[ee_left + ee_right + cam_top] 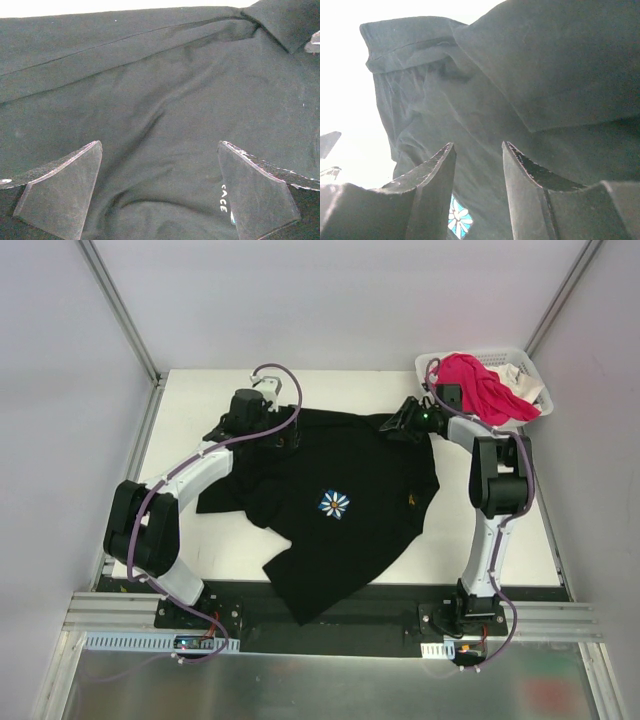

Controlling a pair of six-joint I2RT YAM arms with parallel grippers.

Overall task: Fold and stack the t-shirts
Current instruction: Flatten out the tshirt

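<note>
- Pale-walled enclosure with a white surface (190, 400); a white lattice basket (482, 353) stands in the far right corner.
- The black t-shirt (360, 460) lies spread and askew mid-surface, daisy print (334, 504) facing up. Its near end laps over the dark rail by the arm bases.
- The pink t-shirt (475, 380) and the white t-shirt (516, 374) are heaped in the basket, not yet handled.
- The left hand (278, 432) is at the shirt's far left corner, fingers wide apart, nothing between them.
- The right hand (398, 424) is at the far right corner, fingers part-way apart, not clamped on cloth.
- Step, by my reading: laying out the black shirt, with the first fold not begun.
- The next move calls for a pinch on each far corner. The cloth is rumpled, so the pinch should take one layer only, and the fold needs an even carry-over.
- Only the top view shows the shirt's whole outline and the basket.
- The left wrist view adds seams and shallow wrinkles under the open fingers.
- The right wrist view shows a flap doubled over near a hem, which is hard to read from above.
</note>
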